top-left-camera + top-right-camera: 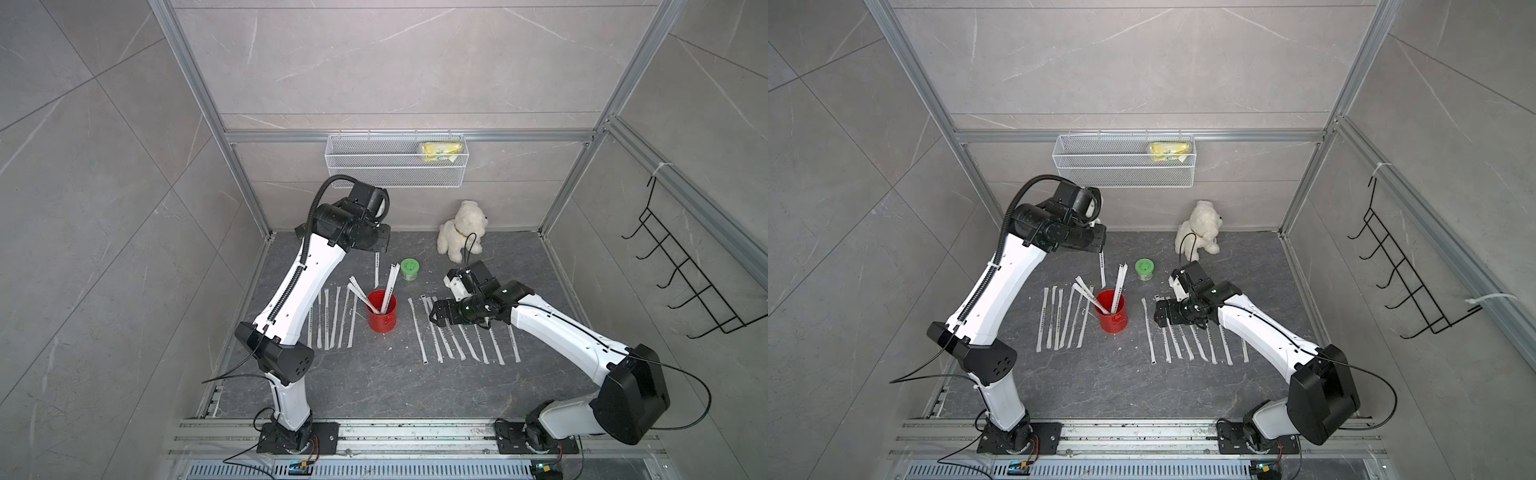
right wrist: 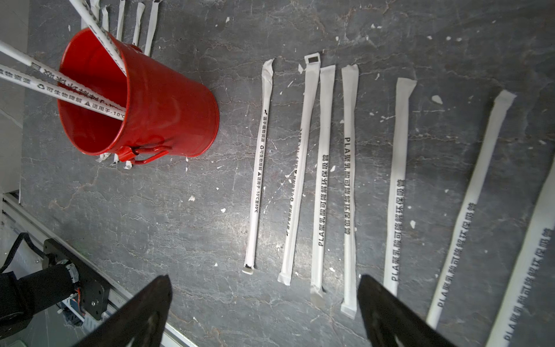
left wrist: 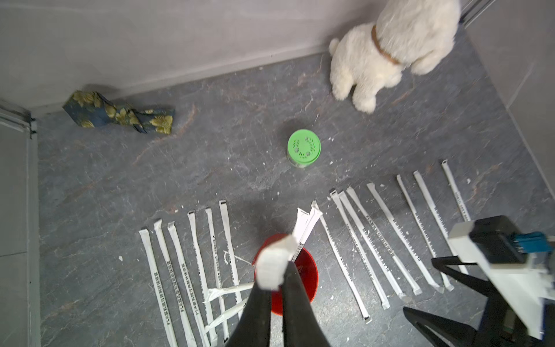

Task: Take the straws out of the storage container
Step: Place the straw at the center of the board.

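Note:
The storage container, a red can (image 1: 382, 312) (image 1: 1112, 312) (image 2: 156, 111), stands mid-floor with straws (image 1: 390, 284) leaning out of it. My left gripper (image 1: 376, 251) (image 3: 277, 279) is high above the can and behind it, shut on the top of one straw (image 1: 377, 272) (image 3: 274, 264) that hangs down clear of the can. Other straws lie in rows on the floor left (image 1: 332, 318) and right (image 1: 424, 332) of the can. My right gripper (image 1: 434, 316) (image 2: 264, 279) hovers open over the right row, holding nothing.
A green-lidded jar (image 1: 409, 269) sits behind the can and a white plush dog (image 1: 463, 230) by the back wall. A patterned cloth (image 3: 120, 115) lies at the back left. A wire basket (image 1: 395, 164) hangs on the back wall, a black hook rack (image 1: 685, 274) on the right wall.

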`<act>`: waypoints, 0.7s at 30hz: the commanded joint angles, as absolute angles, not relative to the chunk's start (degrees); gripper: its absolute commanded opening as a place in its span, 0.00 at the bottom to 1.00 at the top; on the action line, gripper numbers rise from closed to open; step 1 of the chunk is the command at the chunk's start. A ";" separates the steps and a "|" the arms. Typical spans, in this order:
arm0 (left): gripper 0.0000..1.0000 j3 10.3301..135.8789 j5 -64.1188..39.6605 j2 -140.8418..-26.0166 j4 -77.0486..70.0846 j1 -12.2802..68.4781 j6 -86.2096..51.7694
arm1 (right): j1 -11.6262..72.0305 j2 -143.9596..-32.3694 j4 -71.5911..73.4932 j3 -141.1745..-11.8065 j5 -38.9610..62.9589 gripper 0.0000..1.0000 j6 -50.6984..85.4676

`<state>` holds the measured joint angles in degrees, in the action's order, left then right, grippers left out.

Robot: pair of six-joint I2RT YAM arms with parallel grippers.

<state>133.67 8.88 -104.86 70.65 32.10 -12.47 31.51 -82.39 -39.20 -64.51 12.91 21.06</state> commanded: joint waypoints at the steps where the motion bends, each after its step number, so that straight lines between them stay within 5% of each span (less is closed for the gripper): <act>1: 0.12 139.14 8.49 -102.06 76.18 30.80 -10.87 | 31.29 -81.12 -38.96 -65.52 13.71 1.00 19.70; 21: 0.11 139.04 3.69 -96.50 83.35 10.97 -12.42 | 31.29 -84.78 -44.21 -70.75 14.61 1.00 17.81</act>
